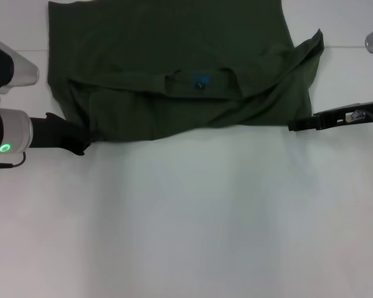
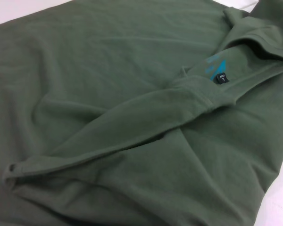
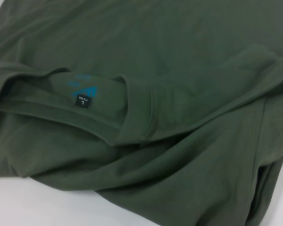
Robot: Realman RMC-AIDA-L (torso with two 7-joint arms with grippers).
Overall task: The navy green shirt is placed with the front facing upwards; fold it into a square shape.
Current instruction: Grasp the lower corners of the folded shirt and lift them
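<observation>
- The navy green shirt (image 1: pixel 174 74) is lying spread across the white table (image 1: pixel 193 236), with its near part doubled over so that the ribbed collar (image 3: pixel 137 110) and the small dark neck label (image 3: pixel 83 101) are showing on top, roughly midway between the two grippers.
- By my reading, a fold along the shirt's length is underway: both arms are reaching in low from the sides to the near corners of the cloth.
- The left gripper (image 1: pixel 81 144) is touching the near-left corner of the shirt; its dark fingers seem closed on the edge there, though the cloth is covering the tips, so I cannot tell for certain.
- The right gripper (image 1: pixel 296 125) is lying nearly level with the table, its thin black fingers close together and pointing inward just at the shirt's near-right edge; whether it is pinching the fabric I cannot tell.
- The folded layer is sitting wrinkled and skewed, bunching beside the right gripper.
- The next move probably calls for both arms carrying their corners together at an even pace, keeping the edge taut so the fold lands straight.
</observation>
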